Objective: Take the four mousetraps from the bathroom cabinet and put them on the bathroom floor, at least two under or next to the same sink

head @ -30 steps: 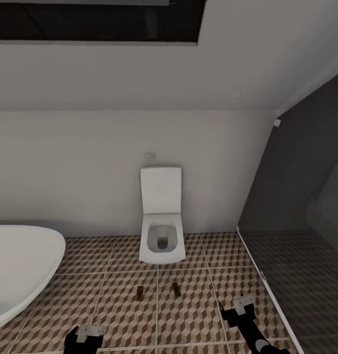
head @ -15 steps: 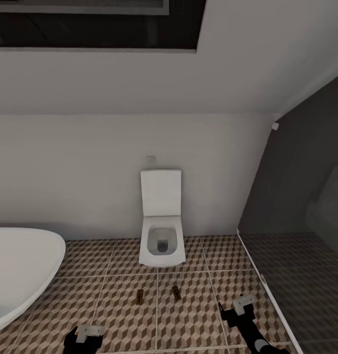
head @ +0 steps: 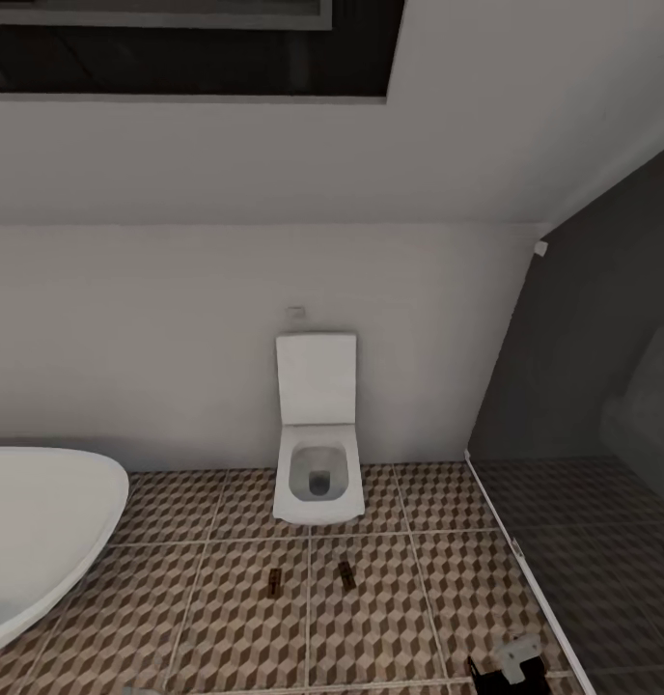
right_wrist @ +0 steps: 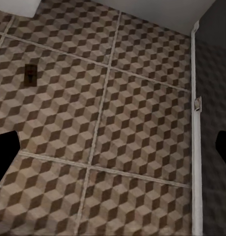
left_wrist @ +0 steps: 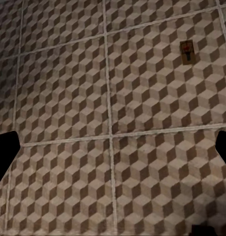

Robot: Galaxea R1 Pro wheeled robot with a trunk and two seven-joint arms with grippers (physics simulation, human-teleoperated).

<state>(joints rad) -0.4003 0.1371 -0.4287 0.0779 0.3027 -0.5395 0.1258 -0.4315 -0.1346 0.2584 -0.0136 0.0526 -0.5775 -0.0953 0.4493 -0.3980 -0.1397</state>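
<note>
Two mousetraps lie on the cube-patterned bathroom floor point(head: 235, 618) in front of the toilet, one on the left point(head: 274, 579) and one on the right point(head: 347, 575). The left wrist view looks down on the tiles with one mousetrap point(left_wrist: 187, 52) beyond my open left gripper point(left_wrist: 113, 152). In the right wrist view another mousetrap point(right_wrist: 30, 74) lies ahead of my open right gripper point(right_wrist: 113, 152). Nothing is between either pair of fingers. The right gripper point(head: 511, 668) pokes in at the bottom of the head view. The cabinet and the sink are out of view.
A white square toilet point(head: 318, 434) stands against the far wall. A white oval bathtub point(head: 33, 526) takes up the left. On the right a white threshold strip point(head: 515, 545) borders a dark glass shower area point(head: 602, 405).
Both arms have drawn back toward the bottom of the head view: the left gripper has dropped out of it and the right one sits lower. The two mousetraps have not moved.
</note>
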